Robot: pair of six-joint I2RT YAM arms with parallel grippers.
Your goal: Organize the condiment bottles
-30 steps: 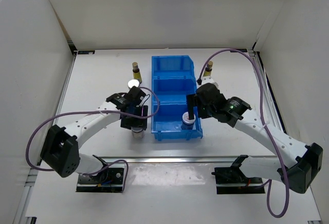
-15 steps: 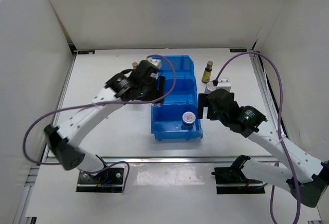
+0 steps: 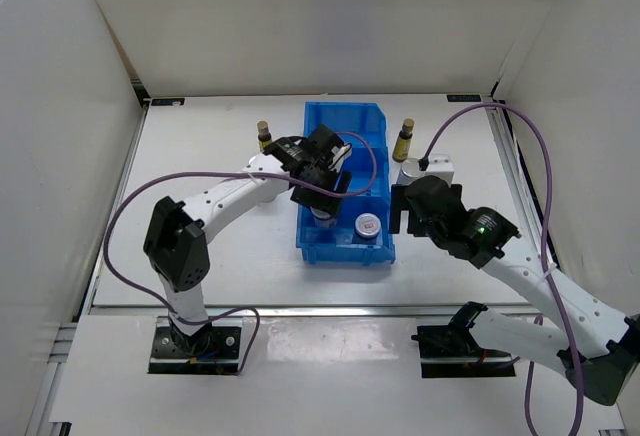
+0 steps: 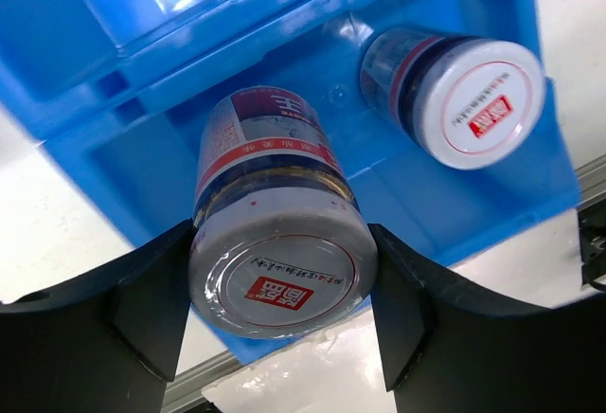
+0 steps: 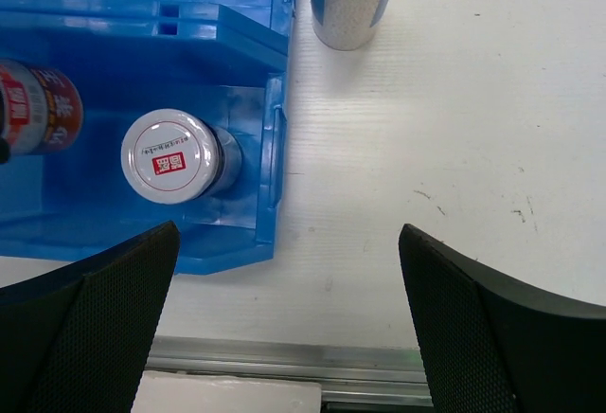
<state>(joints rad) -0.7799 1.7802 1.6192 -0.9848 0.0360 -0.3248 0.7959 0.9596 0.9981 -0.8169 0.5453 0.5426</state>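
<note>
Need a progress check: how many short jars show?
2. The free jar stands in the bin's near compartment; the held jar is beside it, in the left gripper.

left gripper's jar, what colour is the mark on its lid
Red. The jar has a silver lid; the left wrist view shows it best.

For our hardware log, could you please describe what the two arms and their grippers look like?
The left arm and right arm are white with black joint housings; a purple cable loops along each. The left gripper and right gripper have matte black fingers.
</note>
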